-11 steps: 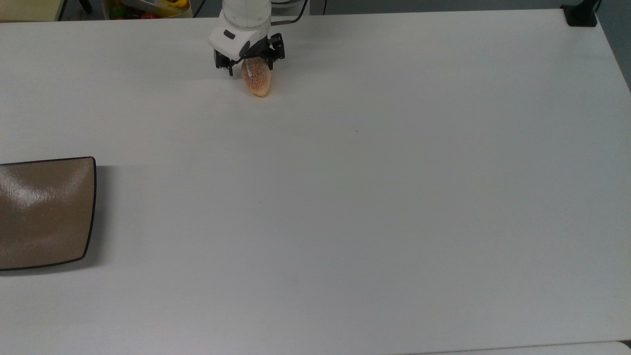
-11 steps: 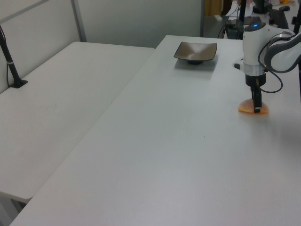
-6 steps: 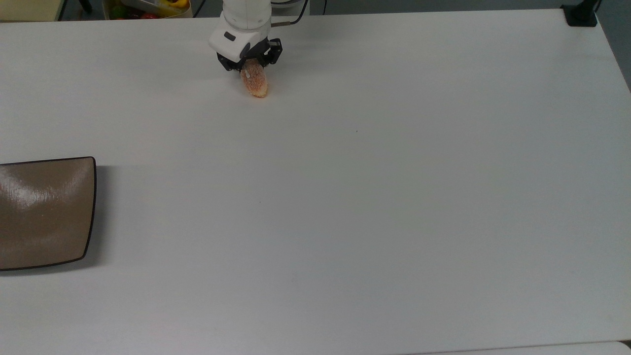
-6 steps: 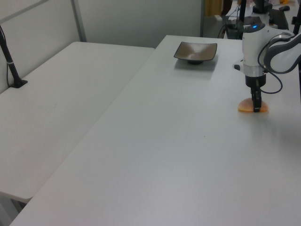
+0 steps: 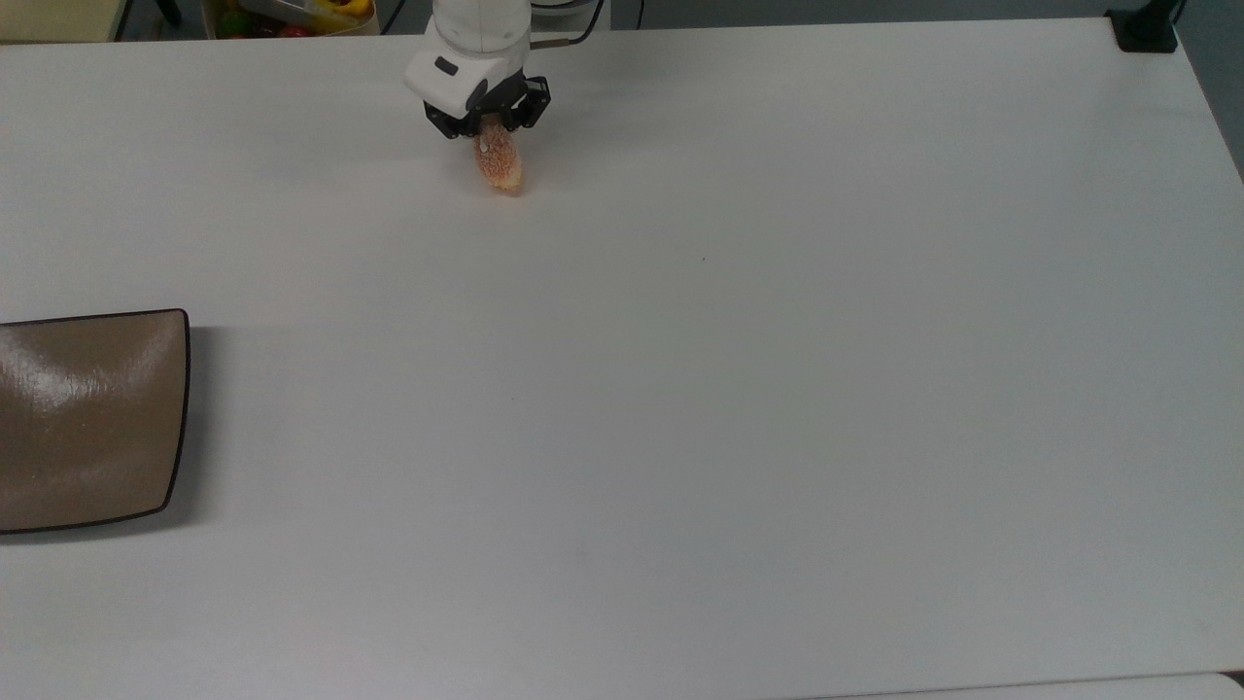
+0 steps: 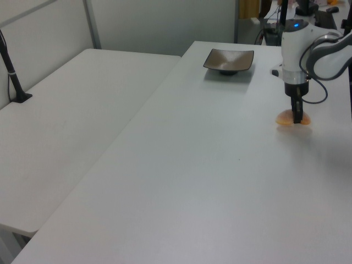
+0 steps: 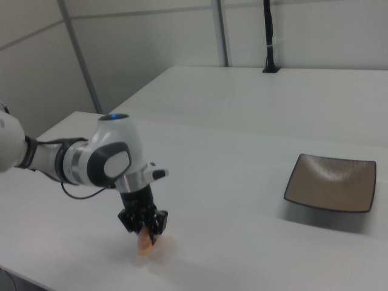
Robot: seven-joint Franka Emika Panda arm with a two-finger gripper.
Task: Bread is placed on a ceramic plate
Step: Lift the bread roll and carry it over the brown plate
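Note:
The bread [image 5: 501, 165], a small orange-tan speckled bun, is held level just above the white table near its far edge in the top view. My gripper [image 5: 488, 126] is shut across its middle. In the left view the bread [image 6: 285, 117] shows on either side of the dark fingers [image 6: 297, 113], with a faint shadow below it. The right view has the bread [image 7: 144, 244] held under the gripper [image 7: 145, 233]. The ceramic plate [image 5: 87, 418], glossy taupe-brown and square with a dark rim, lies bare at the top view's left edge, far from the bread; it is also in the left view [image 6: 229, 59] and right view [image 7: 332, 182].
A bin of colourful items [image 5: 292, 15] stands behind the table at the top view's upper left. A black clamp [image 5: 1145, 29] grips the far right corner. In the left view a second white table [image 6: 66, 121] adjoins, with a black post [image 6: 14, 77] on it.
The fingers closed on the bread, squeezing it narrower. The bread then rose slightly off the table with the gripper and shifted a little towards the top view's left.

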